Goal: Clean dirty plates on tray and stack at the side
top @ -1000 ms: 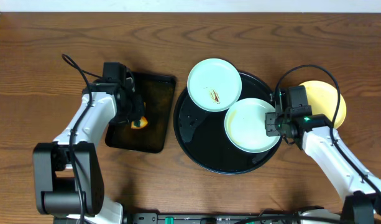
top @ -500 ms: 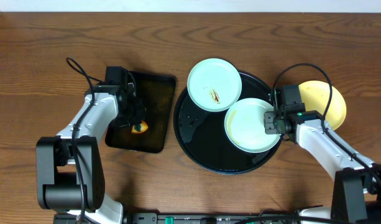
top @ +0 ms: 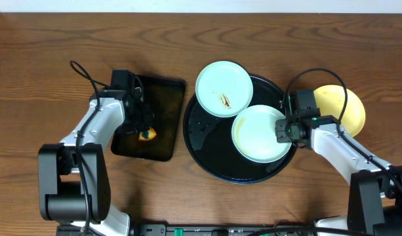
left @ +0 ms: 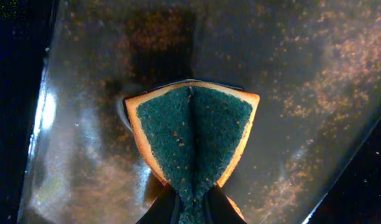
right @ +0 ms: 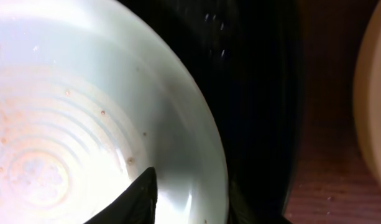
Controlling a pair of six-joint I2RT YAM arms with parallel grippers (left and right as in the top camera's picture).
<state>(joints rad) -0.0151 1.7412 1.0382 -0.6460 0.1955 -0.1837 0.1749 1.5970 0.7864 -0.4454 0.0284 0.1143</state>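
Observation:
The round black tray [top: 207, 141] sits at the table's middle. A mint-green plate [top: 224, 89] with a brown smear lies over its upper-left rim. My right gripper [top: 282, 130] is closing on the right rim of a second mint-green plate [top: 256, 134] on the tray. In the right wrist view one finger lies on this plate [right: 84, 124] and the other under its rim [right: 190, 199]. The yellow plate [top: 345, 108] rests on the table to the right, partly hidden by the arm. My left gripper [top: 145, 130] is shut on a green-and-orange sponge [left: 193, 130].
The sponge hangs over a smaller rectangular black tray [top: 158, 141], wet with brown specks [left: 302, 93], left of the round tray. The right arm's cable loops over the yellow plate [right: 373, 106]. Bare wooden table surrounds both trays.
My right gripper has slid the second mint plate a little to the left on the tray. The smeared plate shifted slightly left too. The left arm barely moved with the sponge.

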